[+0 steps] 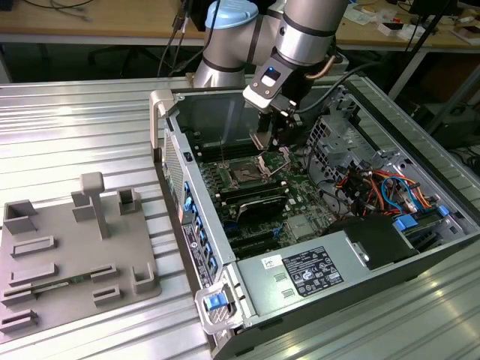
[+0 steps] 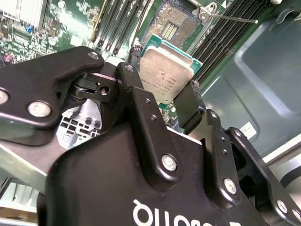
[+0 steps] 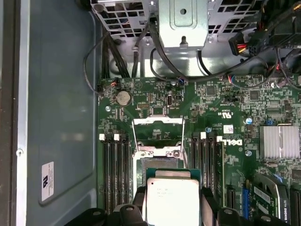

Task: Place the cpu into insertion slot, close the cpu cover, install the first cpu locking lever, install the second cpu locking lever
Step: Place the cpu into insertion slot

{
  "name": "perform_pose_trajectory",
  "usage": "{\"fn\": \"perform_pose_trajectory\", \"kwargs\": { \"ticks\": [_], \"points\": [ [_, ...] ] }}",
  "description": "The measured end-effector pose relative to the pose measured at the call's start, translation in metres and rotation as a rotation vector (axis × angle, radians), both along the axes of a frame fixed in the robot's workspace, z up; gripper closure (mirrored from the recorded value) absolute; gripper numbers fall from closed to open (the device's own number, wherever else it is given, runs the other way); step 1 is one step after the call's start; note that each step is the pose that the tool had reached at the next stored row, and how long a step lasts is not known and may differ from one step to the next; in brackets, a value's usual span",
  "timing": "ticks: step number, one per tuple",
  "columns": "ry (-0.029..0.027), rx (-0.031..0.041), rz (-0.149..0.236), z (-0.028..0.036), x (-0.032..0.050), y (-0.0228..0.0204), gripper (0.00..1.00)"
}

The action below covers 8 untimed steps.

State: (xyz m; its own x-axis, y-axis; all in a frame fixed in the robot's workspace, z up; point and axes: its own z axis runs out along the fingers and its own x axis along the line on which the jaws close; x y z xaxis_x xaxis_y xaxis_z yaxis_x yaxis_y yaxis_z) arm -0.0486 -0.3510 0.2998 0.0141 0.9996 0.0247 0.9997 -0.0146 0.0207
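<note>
Two black fingers (image 2: 141, 113) of the gripper (image 2: 160, 89) are clamped on opposite edges of the square silvery-grey cpu (image 2: 165, 75), held above the open insertion slot (image 3: 157, 162) on the green motherboard (image 3: 225, 108), apart from it. Thin silvery cpu cover (image 3: 157, 121) stands swung open at the slot's far edge. Black memory slots (image 3: 115, 174) flank the slot closely on both sides.

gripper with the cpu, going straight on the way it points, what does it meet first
Likely the open socket on the motherboard, seen just beyond the cpu that the gripper holds; depth is unclear.
</note>
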Motion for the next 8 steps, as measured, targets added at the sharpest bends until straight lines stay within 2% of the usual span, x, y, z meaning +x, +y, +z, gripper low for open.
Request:
{"fn": "perform_pose_trajectory", "kwargs": {
  "ticks": [8],
  "points": [
    [0.0009, 0.0001, -0.008, -0.0069, 0.0000, 0.0000, 0.45]
  ]
}}
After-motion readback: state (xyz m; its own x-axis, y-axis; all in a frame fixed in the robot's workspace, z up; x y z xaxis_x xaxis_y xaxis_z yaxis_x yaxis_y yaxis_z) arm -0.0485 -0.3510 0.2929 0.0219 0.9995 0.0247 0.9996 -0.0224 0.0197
